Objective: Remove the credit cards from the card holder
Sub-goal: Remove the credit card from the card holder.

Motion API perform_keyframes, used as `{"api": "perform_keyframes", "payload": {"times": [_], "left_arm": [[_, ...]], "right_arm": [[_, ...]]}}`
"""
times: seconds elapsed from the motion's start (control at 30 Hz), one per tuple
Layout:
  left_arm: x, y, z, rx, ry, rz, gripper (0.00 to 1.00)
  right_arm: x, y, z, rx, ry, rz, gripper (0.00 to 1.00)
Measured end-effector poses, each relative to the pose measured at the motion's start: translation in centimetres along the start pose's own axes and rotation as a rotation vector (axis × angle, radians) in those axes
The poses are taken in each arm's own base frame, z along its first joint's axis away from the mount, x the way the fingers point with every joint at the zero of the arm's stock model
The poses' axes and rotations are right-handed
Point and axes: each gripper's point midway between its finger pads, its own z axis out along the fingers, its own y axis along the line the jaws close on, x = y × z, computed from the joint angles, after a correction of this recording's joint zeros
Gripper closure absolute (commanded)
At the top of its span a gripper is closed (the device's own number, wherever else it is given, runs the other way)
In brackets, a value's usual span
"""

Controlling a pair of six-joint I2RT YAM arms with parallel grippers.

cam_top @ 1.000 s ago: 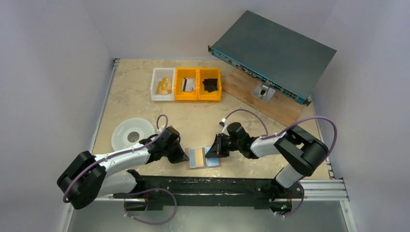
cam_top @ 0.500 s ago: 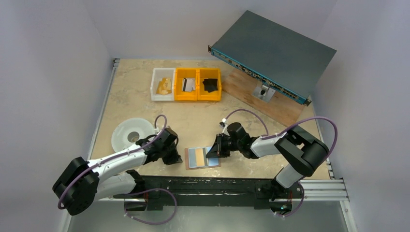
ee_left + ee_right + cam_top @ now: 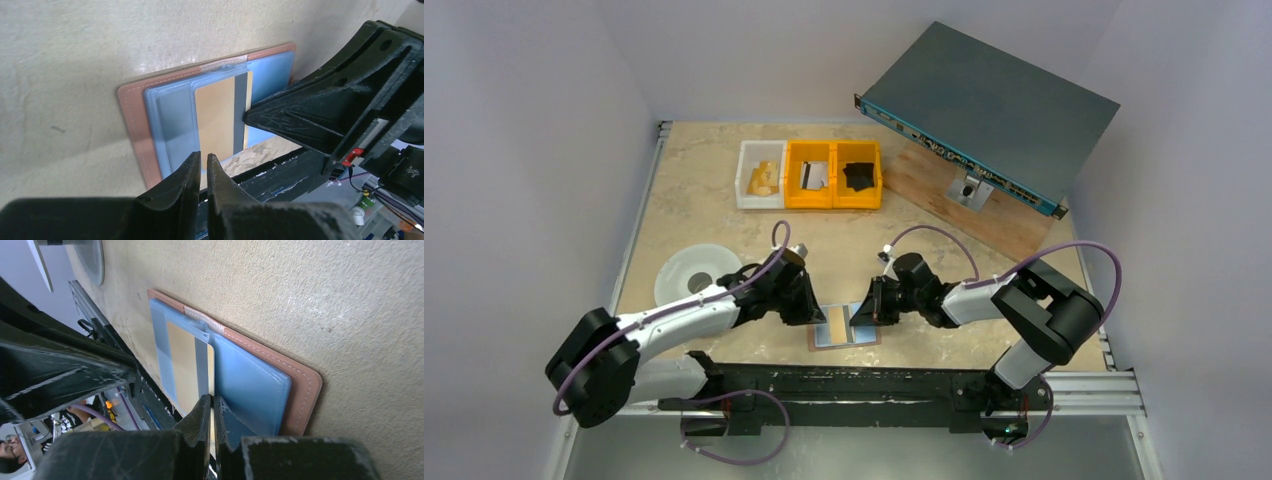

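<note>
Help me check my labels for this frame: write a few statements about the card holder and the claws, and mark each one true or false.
1. The card holder lies open on the table. True.
2. A yellowish-gold card sits in the card holder. True.
3. The right claw is spread wide. False: it is shut, with its tips down at the card holder.
4. The card holder lies in a yellow bin. False: it lies on the table, between the left claw and the right claw.
</note>
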Motion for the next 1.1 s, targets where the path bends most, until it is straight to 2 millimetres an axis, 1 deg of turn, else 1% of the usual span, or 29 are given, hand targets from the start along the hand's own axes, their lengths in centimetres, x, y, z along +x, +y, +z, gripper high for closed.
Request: {"api": "perform_keyframes", "payload": {"times": [0.1, 0.2, 0.33, 0.47, 0.7, 0.97, 1.1], "left_arm": [[0.4, -0.3, 1.2, 0.011, 0.038, 0.003, 1.00], [0.7, -0.5, 2.3, 0.024, 0.067, 0.003, 1.00], [0.9, -0.5, 3.0, 0.030, 0.081, 0.002, 1.00], [1.2, 0.2, 3.3, -0.002, 0.094, -0.009, 1.00], [1.2, 0.8, 3.2, -0.033, 0.084, -0.032, 1.00], [1.1, 0.9, 3.3, -0.049, 0.084, -0.039, 1.00], [1.0, 0.8, 3.5, -0.050, 0.085, -0.043, 1.00]], "right_arm": [[0.0, 0.0, 0.0, -0.001, 0.000, 0.000, 1.00], [-0.1, 0.0, 0.1, 0.001, 0.001, 0.001, 1.00], [-0.1, 0.0, 0.1, 0.001, 0.001, 0.001, 1.00], [-0.1, 0.0, 0.1, 0.001, 0.001, 0.001, 1.00], [0.0, -0.1, 0.1, 0.006, 0.003, 0.000, 1.00], [-0.1, -0.3, 0.1, 0.015, 0.005, 0.003, 1.00], [-0.5, -0.4, -0.2, 0.019, -0.004, 0.006, 1.00]]}}
